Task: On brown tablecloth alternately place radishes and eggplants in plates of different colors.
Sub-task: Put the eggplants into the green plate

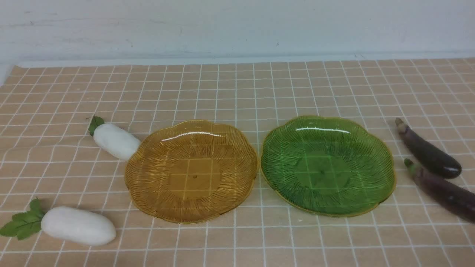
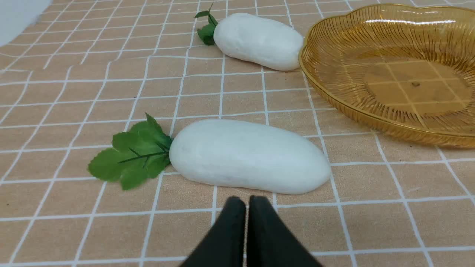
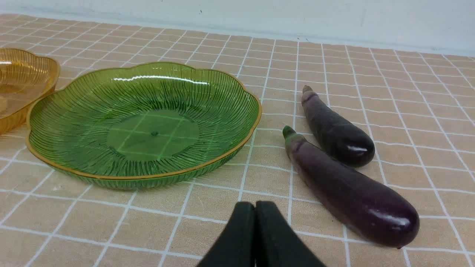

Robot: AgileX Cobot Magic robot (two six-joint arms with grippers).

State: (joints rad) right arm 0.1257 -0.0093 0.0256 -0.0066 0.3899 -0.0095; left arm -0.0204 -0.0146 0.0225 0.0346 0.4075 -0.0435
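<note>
From the front view I see the brown tablecloth (image 1: pixel 237 92) running back to a pale wall (image 1: pixel 237 26), with two plates side by side in the middle, their rims just beside each other. The amber plate (image 1: pixel 191 170) is on my left and the green plate (image 1: pixel 326 165) on my right. Both are empty, and the cloth's white grid shows through their bases. Left of the amber plate lie both radishes. The far radish (image 1: pixel 115 141) has its blunt end right at that plate's rim, though I can't tell whether they touch. The near radish (image 1: pixel 78 226) lies closer to me and well clear of the plate. Right of the green plate the far eggplant (image 1: pixel 428 150) and the near eggplant (image 1: pixel 445 193) lie close alongside each other on the cloth, stem caps pointing away from me. The near one is cut off by the frame edge. Neither arm shows here.

In the left wrist view, the left gripper (image 2: pixel 246 200) is clenched with nothing in it, its black tips pressed together just short of the near radish. The amber plate holds nothing.

In the right wrist view, the right gripper (image 3: pixel 255 205) is likewise clenched and empty, hanging over bare cloth between the green plate and the near eggplant. The green plate is bare inside.
</note>
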